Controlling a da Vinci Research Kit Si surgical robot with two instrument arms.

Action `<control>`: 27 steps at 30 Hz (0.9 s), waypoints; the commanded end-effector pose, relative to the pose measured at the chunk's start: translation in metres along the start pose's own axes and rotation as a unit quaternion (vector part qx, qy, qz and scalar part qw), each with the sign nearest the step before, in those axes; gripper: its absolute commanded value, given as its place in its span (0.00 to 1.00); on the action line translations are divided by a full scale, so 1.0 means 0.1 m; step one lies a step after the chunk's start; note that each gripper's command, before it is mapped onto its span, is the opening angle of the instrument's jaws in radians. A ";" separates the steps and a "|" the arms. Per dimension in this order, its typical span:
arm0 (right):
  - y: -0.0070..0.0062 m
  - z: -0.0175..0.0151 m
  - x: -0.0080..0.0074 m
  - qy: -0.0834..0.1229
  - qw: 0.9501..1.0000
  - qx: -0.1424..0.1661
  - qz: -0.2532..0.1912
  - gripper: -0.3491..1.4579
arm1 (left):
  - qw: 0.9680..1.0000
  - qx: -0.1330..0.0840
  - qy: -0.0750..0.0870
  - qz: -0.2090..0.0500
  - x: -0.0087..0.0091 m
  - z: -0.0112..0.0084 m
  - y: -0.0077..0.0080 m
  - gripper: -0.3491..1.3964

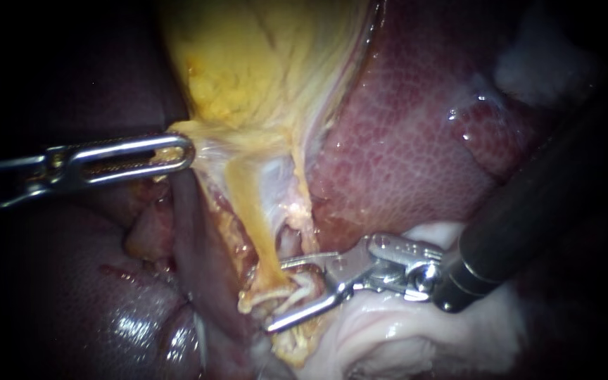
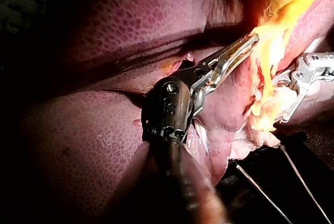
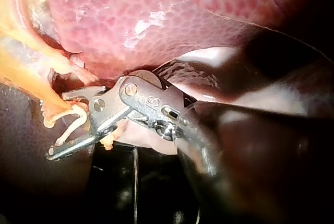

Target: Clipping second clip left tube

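The right instrument (image 1: 276, 295) is seen closest, its dark shaft coming in from 2 o'clock. Its pincer is spread wide, and a white clip (image 3: 83, 117) is held between its two halves. The left tube (image 1: 256, 229), a yellow string running down towards 6 o'clock, is met at its low end by the clip. At 9 o'clock the left instrument (image 1: 177, 151) is seen, its pincer squeezed tight on the edge of the gallbladder (image 1: 248, 63).

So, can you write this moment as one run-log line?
left instrument: jaws shut on edge of yellow gallbladder | right instrument: spread jaws hold curved white clip at thin yellow tube | clip not yet closed
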 end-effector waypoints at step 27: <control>0.022 0.002 -0.008 -0.059 0.998 -0.027 0.006 0.00 | 1.000 -0.003 -0.002 0.001 0.007 0.011 0.002 0.00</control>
